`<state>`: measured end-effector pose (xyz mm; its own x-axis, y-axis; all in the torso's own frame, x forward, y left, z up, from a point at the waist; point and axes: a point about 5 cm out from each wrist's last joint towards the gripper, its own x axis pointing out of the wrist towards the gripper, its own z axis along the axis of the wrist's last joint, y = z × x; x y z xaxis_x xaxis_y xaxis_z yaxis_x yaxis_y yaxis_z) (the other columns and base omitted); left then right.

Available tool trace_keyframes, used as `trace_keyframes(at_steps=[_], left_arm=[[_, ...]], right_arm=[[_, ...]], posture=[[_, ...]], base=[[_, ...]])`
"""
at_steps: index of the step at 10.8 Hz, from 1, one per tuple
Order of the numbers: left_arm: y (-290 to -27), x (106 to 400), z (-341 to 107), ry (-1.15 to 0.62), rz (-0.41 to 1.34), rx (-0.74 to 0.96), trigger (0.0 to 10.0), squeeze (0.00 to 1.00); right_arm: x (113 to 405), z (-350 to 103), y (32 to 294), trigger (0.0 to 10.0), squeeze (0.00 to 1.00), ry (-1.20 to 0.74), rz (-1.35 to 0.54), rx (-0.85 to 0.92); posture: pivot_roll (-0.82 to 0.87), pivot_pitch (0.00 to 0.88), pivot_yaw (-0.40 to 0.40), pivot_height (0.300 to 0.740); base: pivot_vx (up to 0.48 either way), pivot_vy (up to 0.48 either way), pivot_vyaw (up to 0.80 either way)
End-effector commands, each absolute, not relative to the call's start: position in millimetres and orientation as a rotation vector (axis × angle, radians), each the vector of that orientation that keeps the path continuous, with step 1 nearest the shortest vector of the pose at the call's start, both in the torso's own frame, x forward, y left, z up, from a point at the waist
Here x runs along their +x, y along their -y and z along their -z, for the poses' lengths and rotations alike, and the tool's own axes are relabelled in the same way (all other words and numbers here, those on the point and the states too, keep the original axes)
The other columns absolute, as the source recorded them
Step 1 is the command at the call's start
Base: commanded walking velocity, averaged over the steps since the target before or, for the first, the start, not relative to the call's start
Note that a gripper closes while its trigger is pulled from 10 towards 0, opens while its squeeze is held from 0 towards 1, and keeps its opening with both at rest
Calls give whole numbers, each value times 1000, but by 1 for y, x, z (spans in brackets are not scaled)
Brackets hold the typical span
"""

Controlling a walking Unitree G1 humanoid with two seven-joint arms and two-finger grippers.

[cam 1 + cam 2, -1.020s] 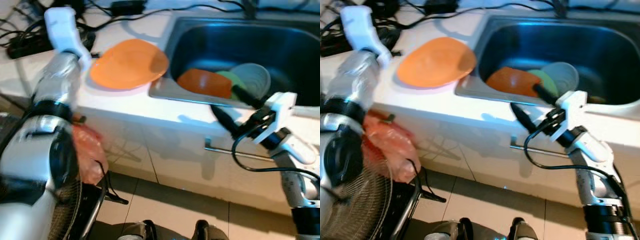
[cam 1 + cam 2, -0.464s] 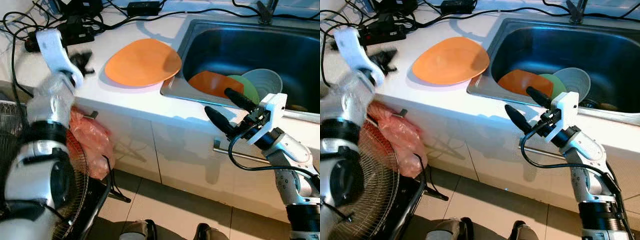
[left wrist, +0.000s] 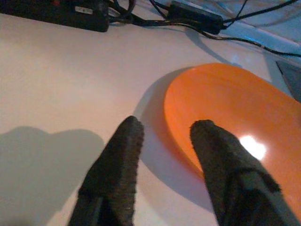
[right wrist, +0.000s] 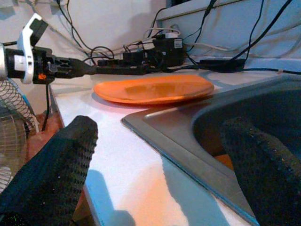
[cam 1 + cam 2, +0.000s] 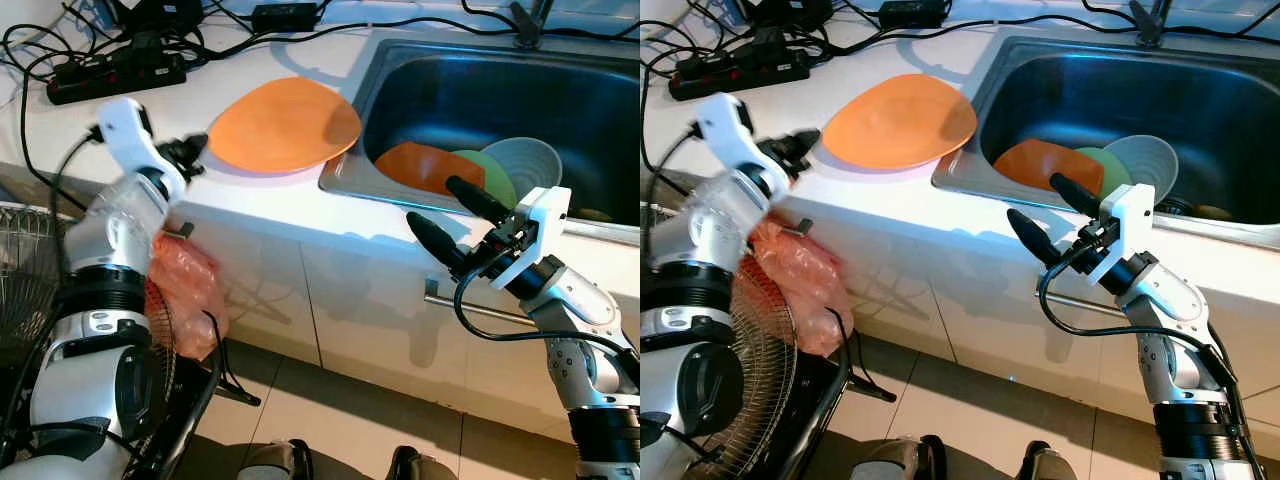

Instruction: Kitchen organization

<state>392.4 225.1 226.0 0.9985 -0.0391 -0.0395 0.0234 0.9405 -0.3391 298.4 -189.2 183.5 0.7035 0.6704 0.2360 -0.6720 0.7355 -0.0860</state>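
Landmark: stainless sink (image 5: 345,180) sunk into the white table (image 5: 90,125); every place below is given from it

Orange plate (image 5: 285,124): lies flat on the table just beside the sink's rim, on the robot's left of the basin; its edge nearly meets the steel lip

Left end effector (image 3: 162,134): over the table on the plate's far side from the sink; fingers parted, grasping nothing; in the left wrist view one fingertip (image 3: 129,132) is above bare table and the other above the plate's near edge; whether it touches the plate cannot be told

Right end effector (image 5: 448,213): at the sink's front rim, out over the table edge; its two black fingers spread wide, holding nothing; one fingertip (image 5: 468,194) lies in front of the dishes in the basin

In the sink: a second orange dish (image 5: 425,165) leaning beside a green dish (image 5: 495,178) and a pale grey bowl (image 5: 525,160), all grouped toward the front wall

Clutter behind the plate: black power strip (image 5: 110,75), a power adapter (image 5: 280,15) and tangled cables (image 5: 30,40), well away from the sink

Below the table: cabinet door with a metal handle (image 5: 480,310) under the sink; a pink plastic bag (image 5: 185,290) hanging on the cabinet front under the plate; a fan's wire grille (image 5: 20,300) farther left
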Motion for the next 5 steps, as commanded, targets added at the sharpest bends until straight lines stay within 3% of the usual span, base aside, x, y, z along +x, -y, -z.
trace_keyframes(at_steps=[1,4,5], left_arm=[[-230,389,-225,-58,3,-368,10000,1000],[-226,390,-224,-72,10,-413,10000,1000],[-222,390,-227,-72,32,-438,10000,0]], right_arm=[[300,-179,187,10000,0,237,-759,7],[300,-179,186,10000,0,235,-763,6],[300,-178,186,10000,0,231,-764,6]], posture=[[21,157,102,740],[19,160,100,740],[19,160,100,740]], base=[[0,0,0],[0,0,0],[0,0,0]])
